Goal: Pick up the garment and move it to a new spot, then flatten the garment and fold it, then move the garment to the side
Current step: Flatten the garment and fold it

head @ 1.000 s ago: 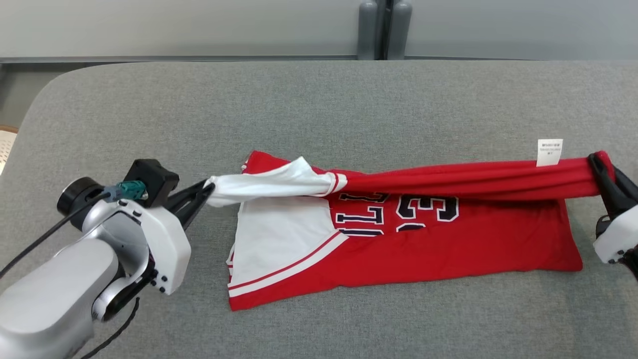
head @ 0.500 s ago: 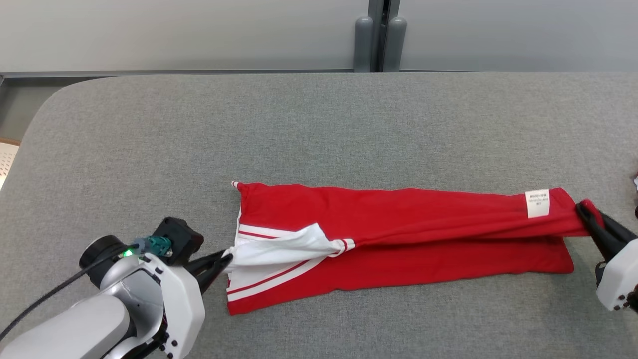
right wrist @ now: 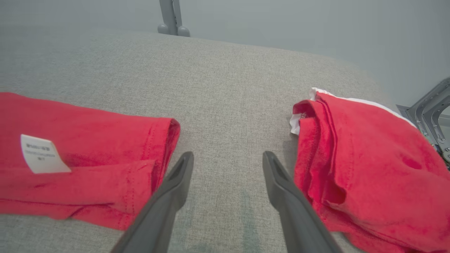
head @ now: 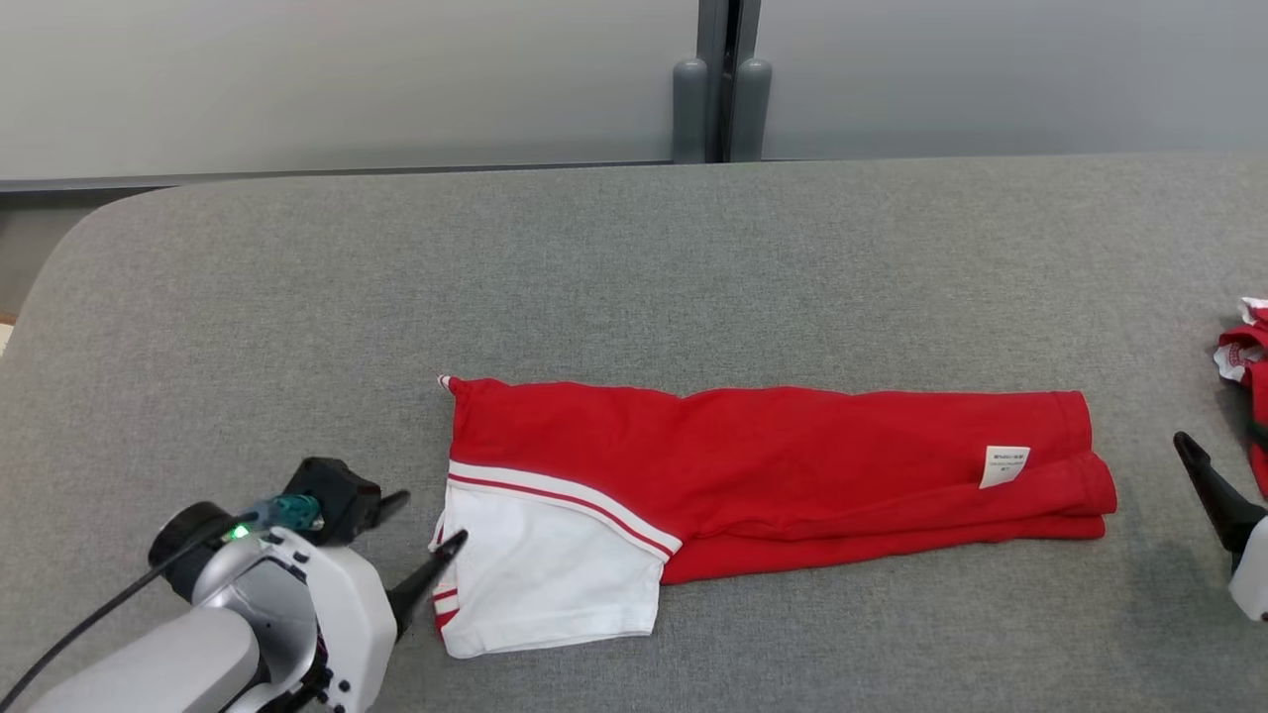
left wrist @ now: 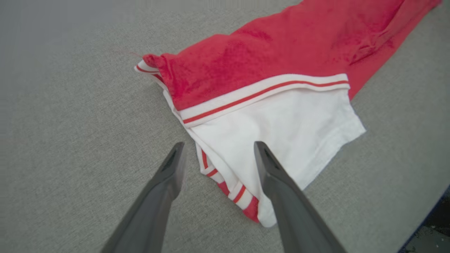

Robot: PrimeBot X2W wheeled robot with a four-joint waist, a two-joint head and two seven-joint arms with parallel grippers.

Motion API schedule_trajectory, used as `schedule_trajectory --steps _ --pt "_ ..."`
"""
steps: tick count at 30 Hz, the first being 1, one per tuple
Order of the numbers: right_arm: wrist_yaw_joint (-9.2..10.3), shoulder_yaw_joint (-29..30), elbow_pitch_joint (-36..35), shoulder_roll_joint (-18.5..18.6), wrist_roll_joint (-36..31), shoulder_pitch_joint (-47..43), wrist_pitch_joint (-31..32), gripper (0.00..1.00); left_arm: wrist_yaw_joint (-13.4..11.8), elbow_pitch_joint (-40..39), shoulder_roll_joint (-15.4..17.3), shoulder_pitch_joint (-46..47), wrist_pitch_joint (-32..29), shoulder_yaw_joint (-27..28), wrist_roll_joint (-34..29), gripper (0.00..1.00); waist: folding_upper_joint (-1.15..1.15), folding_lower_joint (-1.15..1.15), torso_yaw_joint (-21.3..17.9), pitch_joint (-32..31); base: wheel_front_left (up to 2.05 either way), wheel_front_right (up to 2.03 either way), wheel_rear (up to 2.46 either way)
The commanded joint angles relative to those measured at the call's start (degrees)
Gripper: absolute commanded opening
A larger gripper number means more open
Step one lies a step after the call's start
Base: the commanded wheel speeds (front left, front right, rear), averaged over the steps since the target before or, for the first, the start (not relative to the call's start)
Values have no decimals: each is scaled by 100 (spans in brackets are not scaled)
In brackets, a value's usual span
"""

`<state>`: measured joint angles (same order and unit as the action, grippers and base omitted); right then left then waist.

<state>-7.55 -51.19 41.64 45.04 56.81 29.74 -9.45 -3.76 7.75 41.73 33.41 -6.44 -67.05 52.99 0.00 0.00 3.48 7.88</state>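
The garment (head: 753,465), a red jersey with a white sleeve panel and a small white label, lies folded into a long flat band across the grey table (head: 634,257). My left gripper (head: 431,517) stands open at its white left end, with the striped sleeve corner (left wrist: 225,175) lying between the fingers and untouched by either. In the left wrist view the garment (left wrist: 260,70) stretches away to the upper right. My right gripper (right wrist: 227,154) is open just off the garment's red right end (right wrist: 88,140), holding nothing. In the head view one of its dark fingers (head: 1204,487) shows at the right edge.
A second red and white bundle of cloth (right wrist: 362,168) lies close to the right of my right gripper, also at the head view's right edge (head: 1246,347). A metal frame (right wrist: 427,105) stands beyond the table's right end. Grey posts (head: 713,99) rise behind the table.
Both grippers have let go of the garment's upper edge after drawing it toward the near side. The cloth now lies folded flat. The camera has also shifted.
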Motion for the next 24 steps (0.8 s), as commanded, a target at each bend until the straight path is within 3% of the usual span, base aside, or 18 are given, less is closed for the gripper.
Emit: schedule_trajectory --steps 1,8,12,14,16,17,18,19,20,24 --pt "13 77 41 -53 -23 31 -122 100 -94 59 28 34 171 130 -50 100 0 0 -4 -43 0 0 0" --pt "12 844 -220 -508 24 29 -553 100 -625 291 -327 -95 1566 925 160 100 0 0 16 -208 0 0 0" --pt "9 1918 -759 -869 -324 -254 -579 100 -834 342 -667 -319 2105 1578 339 100 0 0 31 -306 0 0 0" --pt "8 2451 -1127 -991 -914 -547 -574 100 -1068 261 -838 -337 2165 2109 -152 100 0 0 67 -338 0 0 0" --pt "7 3035 -1540 -1252 -1538 -858 -569 100 -1186 95 -1217 -739 2160 2712 -629 100 0 0 90 -361 0 0 0" --pt "7 3035 -1540 -1252 -1538 -858 -569 100 -1186 95 -1217 -739 2160 2712 -629 100 0 0 90 -361 0 0 0" --pt "7 3300 -1749 -1426 -1813 -1050 -566 100 -1230 50 -1363 -951 2153 2983 -935 100 0 0 95 -372 0 0 0" --pt "7 3712 -2141 -1745 -2308 -1420 -566 100 -1180 -58 -1717 -1305 2157 3587 -1317 100 0 0 102 -402 0 0 0" --pt "7 3712 -2141 -1745 -2308 -1420 -566 100 -1180 -58 -1717 -1305 2157 3587 -1317 100 0 0 102 -402 0 0 0" --pt "8 4297 -2695 -2345 -2903 -2018 -567 100 -803 -87 -2407 -2071 2159 4443 -1974 100 0 0 112 -461 0 0 0"
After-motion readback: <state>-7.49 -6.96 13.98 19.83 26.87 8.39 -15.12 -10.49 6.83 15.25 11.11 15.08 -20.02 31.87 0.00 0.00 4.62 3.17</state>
